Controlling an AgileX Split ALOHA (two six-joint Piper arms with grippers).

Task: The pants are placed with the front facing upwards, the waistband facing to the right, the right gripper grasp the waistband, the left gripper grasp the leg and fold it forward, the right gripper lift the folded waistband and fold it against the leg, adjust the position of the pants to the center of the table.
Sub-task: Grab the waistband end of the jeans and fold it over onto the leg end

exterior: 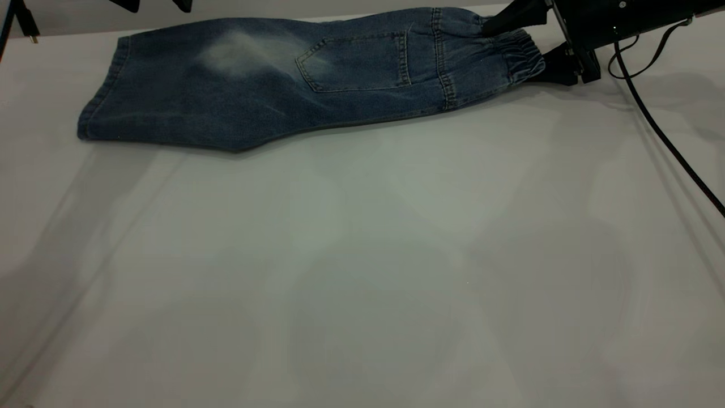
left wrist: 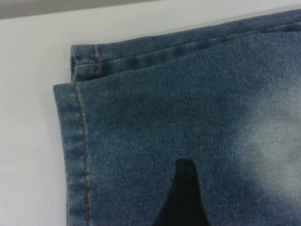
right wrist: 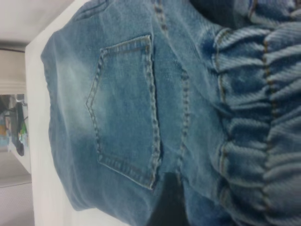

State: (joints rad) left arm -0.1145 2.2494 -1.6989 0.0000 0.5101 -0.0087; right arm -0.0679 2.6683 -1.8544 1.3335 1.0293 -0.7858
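Right gripper (exterior: 524, 48) is closing on the waistband (exterior: 518, 54) of the pants (exterior: 294, 79).

The pants lie folded lengthwise at the table (exterior: 362, 255) far edge, waistband right, leg hem left; the left gripper's finger (left wrist: 184, 197) hangs above the leg, its jaws open.

Two stacked denim leg (left wrist: 188, 122) hems lie on the white table (left wrist: 28, 94); a black pincer finger (left wrist: 184, 197) overlaps the cloth.

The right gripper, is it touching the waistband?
Touching: the exterior view shows the right gripper with jaws above and below the waistband, closing on it.
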